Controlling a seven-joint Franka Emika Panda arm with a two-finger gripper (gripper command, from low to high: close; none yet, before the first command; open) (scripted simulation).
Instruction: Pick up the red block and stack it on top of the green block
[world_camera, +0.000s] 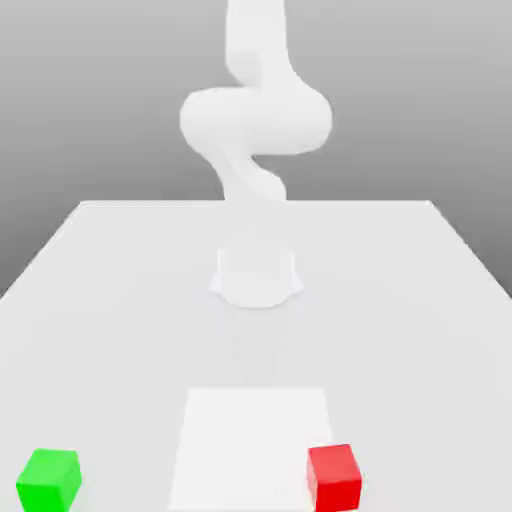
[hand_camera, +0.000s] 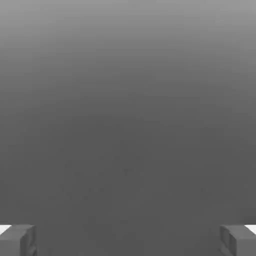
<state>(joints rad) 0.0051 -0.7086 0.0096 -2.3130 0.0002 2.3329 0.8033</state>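
Gaping wide, pincer (hand_camera: 128, 240) empty; fingertips (hand_camera: 17, 239) cropped; green block (world_camera: 48, 479), red block (world_camera: 334, 476) well apart.

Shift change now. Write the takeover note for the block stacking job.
Hand: open, fingers wide apart, holding nothing.
Red block: on the table, near edge, toward the exterior view's right.
Green block: on the table, near edge, toward the exterior view's left, well apart from the red one.
Done: nothing; no block gripped.
Left: grasp red, lift, carry over, set on green.
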